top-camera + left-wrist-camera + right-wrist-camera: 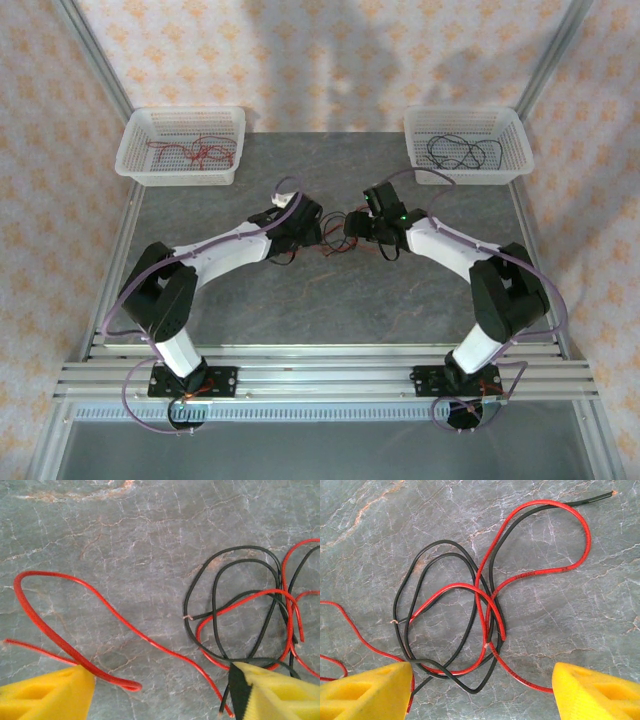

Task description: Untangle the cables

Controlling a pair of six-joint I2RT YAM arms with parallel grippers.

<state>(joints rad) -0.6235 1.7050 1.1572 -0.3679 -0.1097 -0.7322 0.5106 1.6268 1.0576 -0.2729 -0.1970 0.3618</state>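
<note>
My left end effector (163, 674) and right end effector (482, 669) both hang open over the surface (330, 310), holding nothing. Between them lie the cables (481, 605), red and black loops crossed together. They look light, limp and slippery. I'd pinch the free red loop (45, 574).
</note>
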